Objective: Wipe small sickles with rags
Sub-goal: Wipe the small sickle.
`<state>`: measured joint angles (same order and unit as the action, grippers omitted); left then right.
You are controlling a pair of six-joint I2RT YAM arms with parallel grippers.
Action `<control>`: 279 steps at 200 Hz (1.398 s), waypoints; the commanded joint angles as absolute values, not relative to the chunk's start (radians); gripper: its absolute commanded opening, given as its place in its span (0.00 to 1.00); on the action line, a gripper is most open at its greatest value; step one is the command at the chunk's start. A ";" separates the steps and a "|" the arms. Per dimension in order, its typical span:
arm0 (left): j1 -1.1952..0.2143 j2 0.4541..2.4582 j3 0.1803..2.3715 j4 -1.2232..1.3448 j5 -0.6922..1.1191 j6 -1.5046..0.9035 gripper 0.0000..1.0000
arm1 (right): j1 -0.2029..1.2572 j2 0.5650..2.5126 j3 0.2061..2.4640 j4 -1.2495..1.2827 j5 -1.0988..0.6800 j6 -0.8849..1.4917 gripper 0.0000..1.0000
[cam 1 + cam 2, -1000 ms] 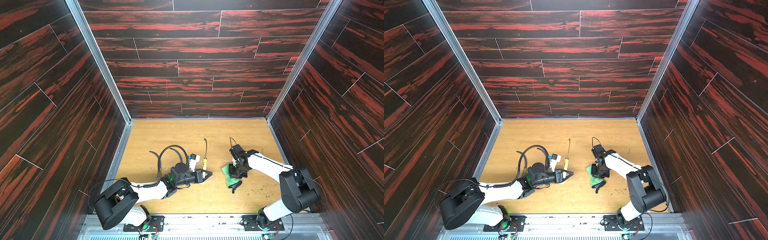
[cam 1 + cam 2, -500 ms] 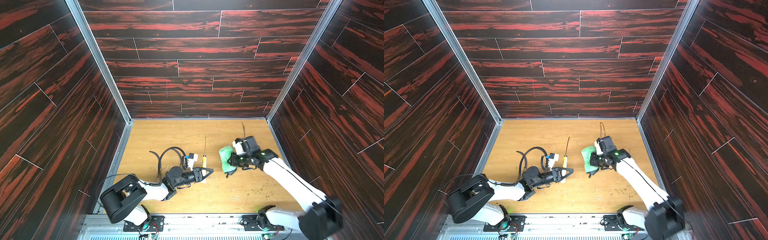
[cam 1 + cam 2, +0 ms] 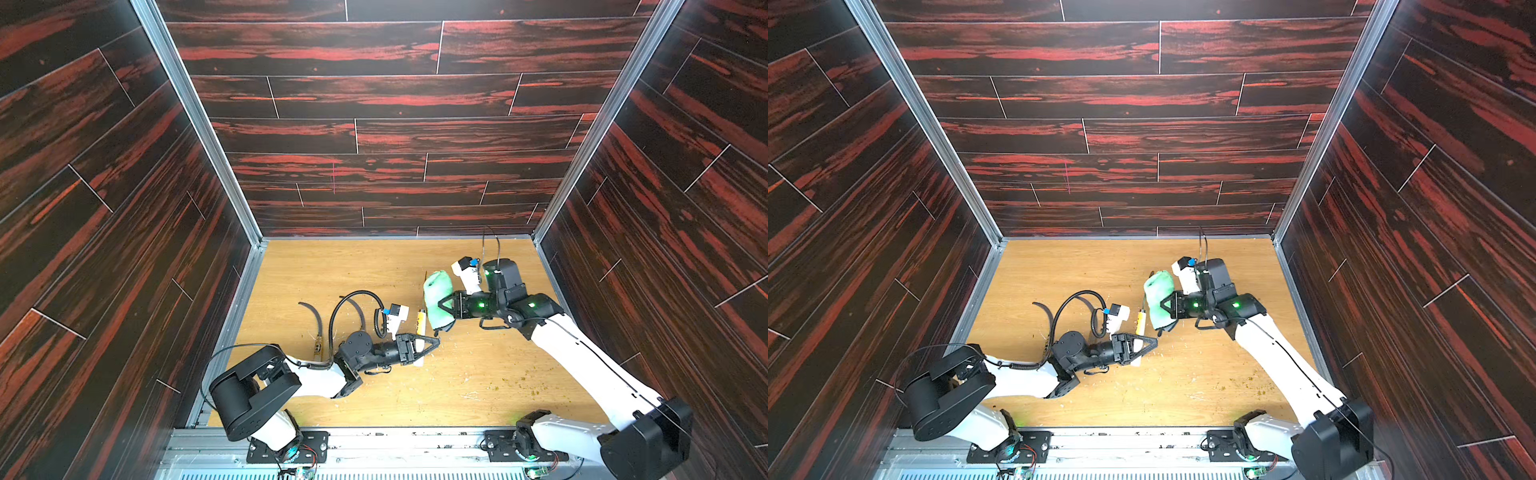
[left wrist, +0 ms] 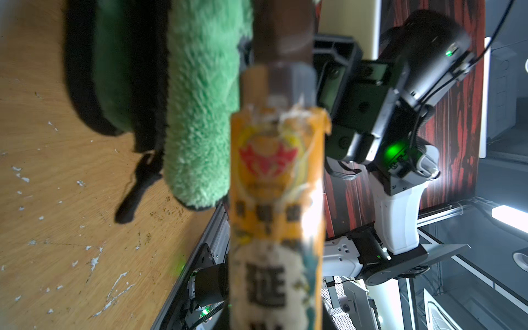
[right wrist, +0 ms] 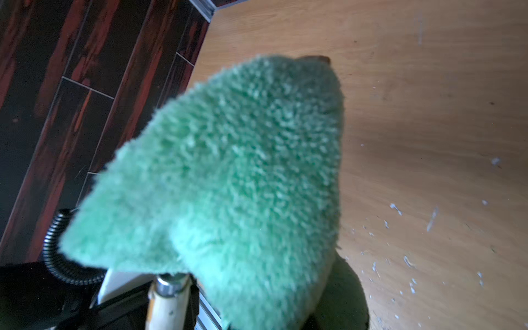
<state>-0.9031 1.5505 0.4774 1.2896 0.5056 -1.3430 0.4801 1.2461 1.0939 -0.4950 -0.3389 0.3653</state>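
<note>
Our left gripper (image 3: 428, 345) clamps the sickle (image 3: 421, 322) by its handle, blade pointing far; our right gripper (image 3: 445, 306), closed on the rag (image 3: 436, 296), sits just right of that blade.

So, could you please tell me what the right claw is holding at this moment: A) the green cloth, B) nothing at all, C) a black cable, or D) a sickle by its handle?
A: the right claw is shut on the green cloth, while the left claw grips the sickle by its handle.
</note>
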 commanded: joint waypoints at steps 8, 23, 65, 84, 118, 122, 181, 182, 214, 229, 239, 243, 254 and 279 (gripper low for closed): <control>-0.914 1.538 0.515 1.269 0.523 -1.314 0.00 | 0.526 1.260 1.147 -0.447 -0.380 0.331 0.03; -0.914 1.547 0.525 1.268 0.526 -1.313 0.00 | 0.548 1.254 1.151 -0.453 -0.378 0.336 0.03; -0.914 1.565 0.549 1.272 0.520 -1.311 0.00 | 0.592 1.229 1.148 -0.469 -0.356 0.330 0.03; -0.914 1.567 0.555 1.273 0.531 -1.315 0.00 | 0.592 1.242 1.160 -0.474 -0.314 0.323 0.03; -0.925 1.567 0.557 1.284 0.556 -1.325 0.00 | 0.592 1.321 1.211 -0.446 -0.293 0.303 0.02; -0.926 1.566 0.557 1.284 0.557 -1.326 0.00 | 0.592 1.335 1.221 -0.445 -0.289 0.299 0.02; -0.949 1.557 0.554 1.276 0.577 -1.324 0.00 | 0.550 1.526 1.365 -0.410 -0.313 0.269 0.02; -0.949 1.557 0.553 1.276 0.577 -1.324 0.00 | 0.550 1.528 1.367 -0.410 -0.314 0.268 0.01; -0.954 1.544 0.550 1.257 0.579 -1.312 0.00 | 0.508 1.616 1.437 -0.403 -0.338 0.263 0.01; -0.956 1.536 0.545 1.252 0.576 -1.307 0.00 | 0.482 1.658 1.462 -0.395 -0.385 0.271 0.01; -0.956 1.530 0.539 1.250 0.574 -1.306 0.00 | 0.463 1.689 1.483 -0.394 -0.398 0.275 0.01; -0.956 1.528 0.538 1.250 0.570 -1.305 0.00 | 0.454 1.701 1.489 -0.394 -0.400 0.278 0.01; -0.957 1.519 0.531 1.245 0.566 -1.302 0.00 | 0.433 1.733 1.509 -0.392 -0.406 0.283 0.01; -0.956 1.500 0.519 1.228 0.555 -1.291 0.00 | 0.372 1.800 1.547 -0.390 -0.420 0.312 0.01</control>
<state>-0.9222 1.5524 0.5312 1.2327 0.4583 -1.3239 0.4194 1.7245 1.4933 -0.4702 -0.3943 0.2810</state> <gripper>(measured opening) 0.257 0.123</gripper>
